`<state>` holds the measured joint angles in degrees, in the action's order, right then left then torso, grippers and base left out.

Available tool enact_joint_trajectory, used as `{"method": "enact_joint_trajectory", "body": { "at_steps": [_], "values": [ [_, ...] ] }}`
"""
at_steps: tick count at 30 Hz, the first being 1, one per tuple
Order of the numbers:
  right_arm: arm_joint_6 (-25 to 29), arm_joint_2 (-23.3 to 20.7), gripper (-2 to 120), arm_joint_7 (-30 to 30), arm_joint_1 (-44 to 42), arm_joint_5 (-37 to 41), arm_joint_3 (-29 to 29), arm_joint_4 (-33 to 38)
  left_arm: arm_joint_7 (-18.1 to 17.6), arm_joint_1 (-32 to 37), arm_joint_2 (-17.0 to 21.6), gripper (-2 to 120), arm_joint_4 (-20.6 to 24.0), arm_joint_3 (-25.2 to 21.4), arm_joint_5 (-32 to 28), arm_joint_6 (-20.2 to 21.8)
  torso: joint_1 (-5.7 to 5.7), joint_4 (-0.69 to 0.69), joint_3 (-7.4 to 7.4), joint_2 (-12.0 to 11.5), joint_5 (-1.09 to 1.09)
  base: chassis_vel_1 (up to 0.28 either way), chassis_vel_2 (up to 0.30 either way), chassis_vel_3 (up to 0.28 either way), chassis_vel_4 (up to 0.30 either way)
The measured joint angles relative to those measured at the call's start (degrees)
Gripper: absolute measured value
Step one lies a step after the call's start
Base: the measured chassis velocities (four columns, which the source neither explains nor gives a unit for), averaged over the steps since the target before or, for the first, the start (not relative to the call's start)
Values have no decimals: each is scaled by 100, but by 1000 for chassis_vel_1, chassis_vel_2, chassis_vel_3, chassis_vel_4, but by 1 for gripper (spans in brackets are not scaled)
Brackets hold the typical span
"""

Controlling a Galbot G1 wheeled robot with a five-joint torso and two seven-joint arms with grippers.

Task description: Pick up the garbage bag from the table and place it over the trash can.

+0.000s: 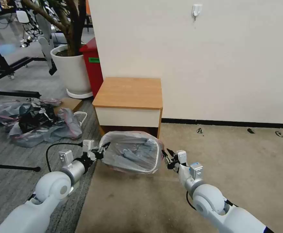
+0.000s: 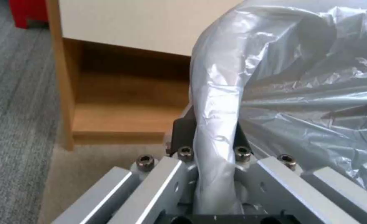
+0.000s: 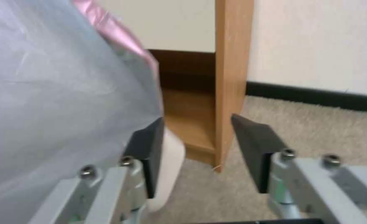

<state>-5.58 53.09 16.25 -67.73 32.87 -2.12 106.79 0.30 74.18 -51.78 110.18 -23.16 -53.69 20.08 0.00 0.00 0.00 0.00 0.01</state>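
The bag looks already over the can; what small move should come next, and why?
Probably close the right hand on the bag's edge: the left is shut on a fold of the bag, which is already spread over the can. The right hand is open beside the rim.

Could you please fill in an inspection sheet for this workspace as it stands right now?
Surface: table top bare.
Job's things: garbage bag lines the trash can on the floor before the table.
Clutter: heap of bags on the floor.
Grippers: left gripper shut on the bag's edge; right gripper open beside the rim.
Cables: black cable by the left arm.
Surroundings: white wall, plant pot, red bin.
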Motion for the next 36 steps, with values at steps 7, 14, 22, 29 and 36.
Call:
{"method": "enact_joint_trajectory", "body": {
  "at_steps": [7,14,22,29,36],
  "values": [
    [40,-289,76,148,-278,-631,327,262,-166,-39,-42,2,-174,-9,75,-113,0,0,0,0,0,0,0,0,0],
    [307,-610,92,-311,-556,-1837,760,702,-385,-36,-55,2,-155,-3,305,-163,0,0,0,0,0,0,0,0,0],
    [422,-890,64,-992,-872,-2755,900,1663,-636,23,-93,2,75,120,717,-215,0,0,-1,0,-1,0,0,0,0],
    [155,-1154,35,-1230,-658,-2871,617,2161,-680,68,-126,2,339,238,1315,-289,0,0,-1,0,0,0,0,0,0],
    [-410,-1319,15,-1551,-489,-3085,334,2421,-676,178,-196,2,532,382,1870,-335,0,0,0,0,-1,0,0,0,0]
  ]
}}
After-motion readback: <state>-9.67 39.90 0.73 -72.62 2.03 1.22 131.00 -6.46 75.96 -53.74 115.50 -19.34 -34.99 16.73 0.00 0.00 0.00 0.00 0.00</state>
